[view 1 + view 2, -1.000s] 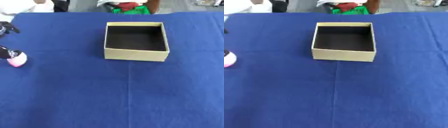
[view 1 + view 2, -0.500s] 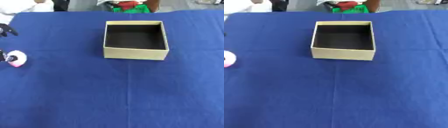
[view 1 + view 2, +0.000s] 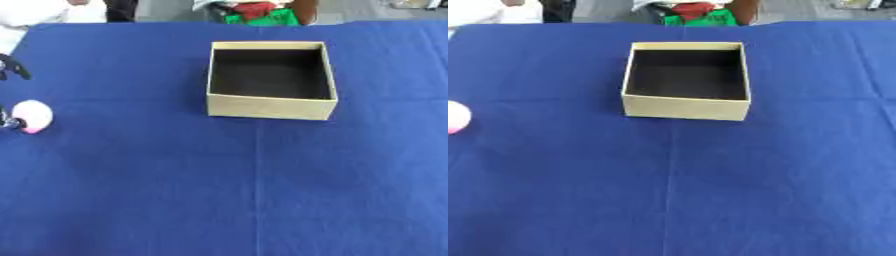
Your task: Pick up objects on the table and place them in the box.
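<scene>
I saw the pink ball (image 3: 32, 116) at the blue worktop's (image 3: 262, 190) left edge, left hand (image 3: 10, 70) beside it, fingers undeterminable. The box (image 3: 271, 80) stood far-centre, empty, path unobstructed.

1. Both eye views look steeply down from the robot's head onto the blue-covered desk (image 3: 262, 200), facing away from the robot toward the far edge.
2. The left eye view sits slightly to the left: the box (image 3: 271, 80) shows right of centre there, and the pink ball (image 3: 33, 116) is wholly in frame.
3. In the right eye view the box sits nearer centre, and the ball is cut by the left edge.
4. Both views share the box, the cloth and the desk's far edge.
</scene>
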Controlling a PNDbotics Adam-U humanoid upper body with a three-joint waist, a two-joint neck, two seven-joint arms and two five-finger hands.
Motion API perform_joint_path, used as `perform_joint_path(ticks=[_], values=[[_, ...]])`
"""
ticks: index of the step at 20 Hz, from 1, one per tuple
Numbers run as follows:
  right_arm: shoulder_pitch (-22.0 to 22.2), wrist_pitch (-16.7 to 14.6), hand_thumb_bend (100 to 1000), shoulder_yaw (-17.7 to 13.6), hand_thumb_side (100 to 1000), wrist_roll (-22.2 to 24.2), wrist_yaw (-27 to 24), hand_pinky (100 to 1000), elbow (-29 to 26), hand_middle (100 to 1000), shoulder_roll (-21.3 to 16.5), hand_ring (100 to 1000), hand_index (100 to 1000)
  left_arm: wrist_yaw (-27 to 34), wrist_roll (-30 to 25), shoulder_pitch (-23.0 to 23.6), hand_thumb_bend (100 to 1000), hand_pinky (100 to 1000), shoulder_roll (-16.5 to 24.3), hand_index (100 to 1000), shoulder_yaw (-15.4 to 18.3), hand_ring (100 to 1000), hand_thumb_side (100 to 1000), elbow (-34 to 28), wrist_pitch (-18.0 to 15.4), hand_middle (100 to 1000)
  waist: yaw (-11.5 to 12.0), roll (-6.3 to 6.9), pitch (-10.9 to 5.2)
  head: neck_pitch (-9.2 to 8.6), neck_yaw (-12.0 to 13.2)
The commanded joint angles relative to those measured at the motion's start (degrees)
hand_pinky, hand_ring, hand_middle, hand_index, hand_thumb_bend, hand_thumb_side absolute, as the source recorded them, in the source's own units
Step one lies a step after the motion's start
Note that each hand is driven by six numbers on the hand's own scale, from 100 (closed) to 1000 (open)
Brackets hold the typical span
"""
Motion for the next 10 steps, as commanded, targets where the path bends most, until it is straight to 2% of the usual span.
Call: perform_joint_path(ticks=[1, 10], values=[[-0.7, 0.0, 243, -0.4, 1000, 0.0, -0.2, 759, -0.9, 786, -1.2, 727, 875, -1.3, -0.2, -1.4, 559, 835, 0.8, 859, 0.5, 823, 100, 0.9, 0.3, 853, -0.2, -0.07, -0.80, -0.19, 0.4], [-0.7, 0.1, 242, -0.4, 1000, 0.0, -0.3, 759, -0.9, 785, -0.7, 728, 874, -2.4, 1.3, -3.9, 560, 836, -1.9, 857, -1.2, 829, 100, 5.1, 0.9, 862, -0.7, -0.18, -0.42, -0.30, 0.8]])
